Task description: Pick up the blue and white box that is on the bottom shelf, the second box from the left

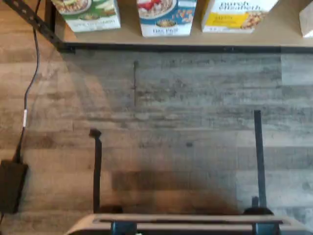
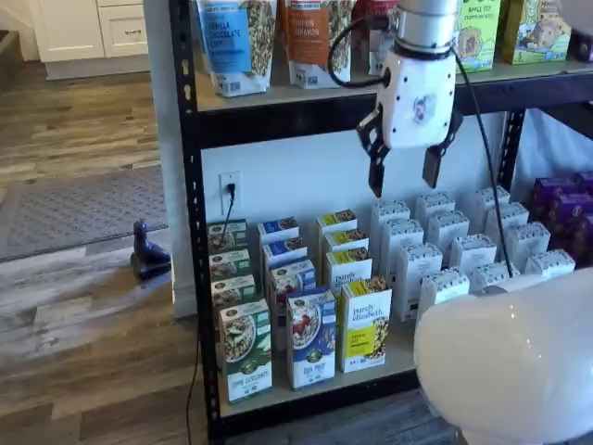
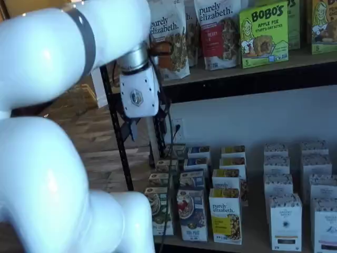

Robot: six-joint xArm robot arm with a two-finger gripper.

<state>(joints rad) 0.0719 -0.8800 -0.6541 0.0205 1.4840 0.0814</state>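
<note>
Green-and-white box (image 2: 245, 349): front of the leftmost row on the bottom shelf (image 2: 306, 394), upright.
Blue and white box (image 2: 310, 338): front of the next row, upright at the shelf's front edge, just beside the green-and-white box; its lower part also shows in the wrist view (image 1: 165, 18).
Yellow box (image 2: 365, 326): just right of the blue and white box, upright, front of its row.
White boxes (image 2: 443, 289): rows further right on the same shelf.
End effector (image 2: 405, 172): hangs in front of the rack, well above the boxes, its two black fingers apart, holding nothing.
Upper shelf (image 2: 519, 88): carries tall pouches and boxes.
</note>
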